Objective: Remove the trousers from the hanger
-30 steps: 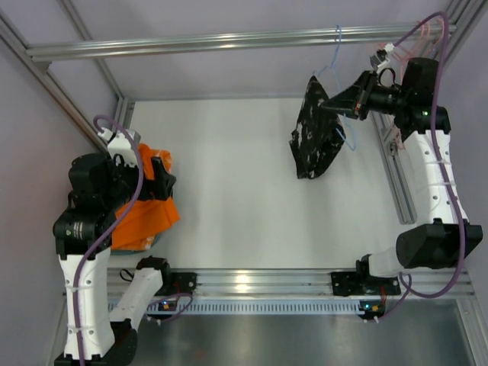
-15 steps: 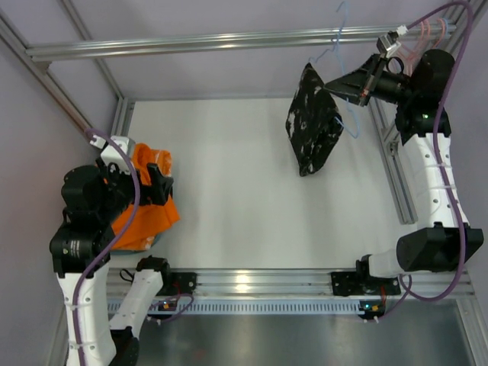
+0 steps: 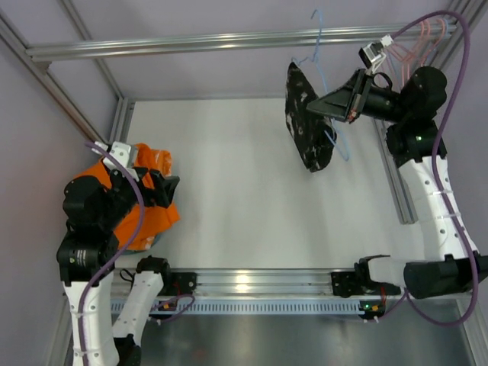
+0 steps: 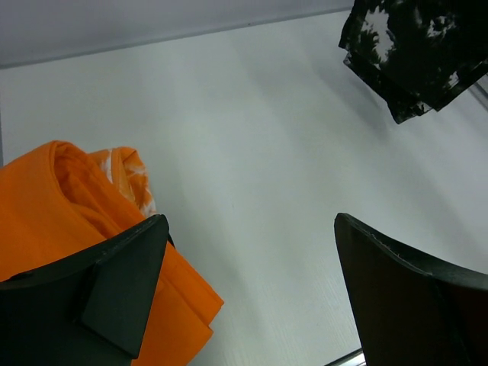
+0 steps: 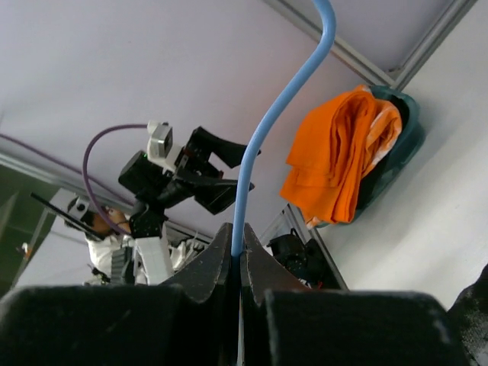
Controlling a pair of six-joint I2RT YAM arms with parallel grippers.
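Observation:
The black white-speckled trousers (image 3: 305, 126) hang on the light blue wire hanger (image 3: 321, 53), held in the air above the back right of the table. My right gripper (image 3: 314, 107) is shut on the hanger's wire; in the right wrist view the blue wire (image 5: 274, 114) rises from between its closed fingertips (image 5: 237, 255). The trousers also show in the left wrist view (image 4: 415, 49) at the top right. My left gripper (image 3: 169, 187) is open and empty (image 4: 252, 282) at the table's left, beside the orange garment.
An orange garment (image 3: 141, 210) lies bunched at the left edge, under my left arm; it also shows in the left wrist view (image 4: 69, 206) and the right wrist view (image 5: 339, 152). Pink hangers (image 3: 427, 34) hang on the metal rail (image 3: 191, 44) at the back right.
My right gripper has carried the hanger and trousers up and to the left, off the rail. My left arm has shifted slightly toward the near edge.

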